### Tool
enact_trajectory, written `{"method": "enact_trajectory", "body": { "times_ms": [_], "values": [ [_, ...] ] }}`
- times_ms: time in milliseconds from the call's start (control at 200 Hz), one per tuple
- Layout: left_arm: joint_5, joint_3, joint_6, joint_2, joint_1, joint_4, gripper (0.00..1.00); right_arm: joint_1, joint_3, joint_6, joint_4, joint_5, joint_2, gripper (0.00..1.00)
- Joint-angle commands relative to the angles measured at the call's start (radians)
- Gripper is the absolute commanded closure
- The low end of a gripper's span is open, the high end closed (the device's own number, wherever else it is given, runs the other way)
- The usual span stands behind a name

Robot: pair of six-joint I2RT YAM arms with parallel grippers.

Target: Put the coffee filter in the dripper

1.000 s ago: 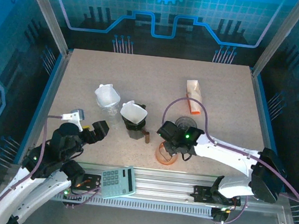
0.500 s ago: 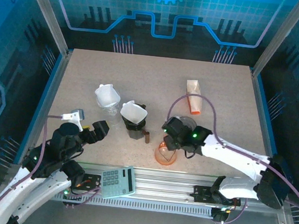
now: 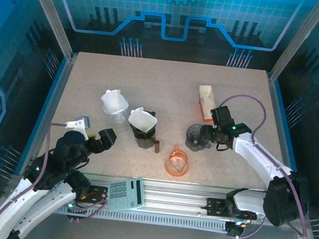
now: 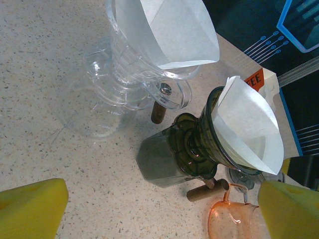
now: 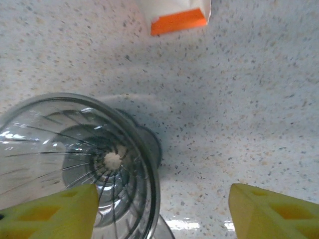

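I have open desk (image 3: 158,76) across the far half. Left of centre, the clear dripper (image 3: 114,102) and dark dripper (image 3: 142,128) leave only a narrow gap. The orange cup (image 3: 176,162) stands alone near the front edge. The smoky dripper (image 3: 195,136) and filter box (image 3: 207,100) crowd the right.

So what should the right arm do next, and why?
Probably close the right gripper on the smoky dripper. Its jaws stand open and hold nothing, and the dripper right under it is bare inside, with no paper in it.
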Motion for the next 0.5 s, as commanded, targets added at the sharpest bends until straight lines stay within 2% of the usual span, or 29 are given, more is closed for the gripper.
{"method": "enact_trajectory", "body": {
  "times_ms": [0, 100, 255, 370, 495],
  "values": [
    [0.004, 0.014, -0.001, 0.006, 0.006, -0.005, 0.01, -0.024, -0.017, 0.007, 0.070, -0.096, 0.037, 0.35],
    [0.003, 0.012, -0.001, 0.006, 0.006, -0.004, 0.01, -0.036, -0.017, 0.007, 0.089, -0.123, 0.071, 0.42],
    [0.004, 0.010, 0.001, 0.006, 0.006, -0.005, 0.01, -0.057, -0.023, 0.007, 0.104, -0.157, 0.106, 0.64],
    [0.003, 0.010, 0.002, 0.005, 0.006, -0.005, 0.01, -0.063, -0.029, 0.005, 0.108, -0.171, 0.092, 0.77],
    [0.004, 0.006, 0.001, 0.006, 0.006, 0.000, 0.01, -0.064, -0.027, -0.007, 0.091, -0.178, 0.051, 0.86]
  ]
}}
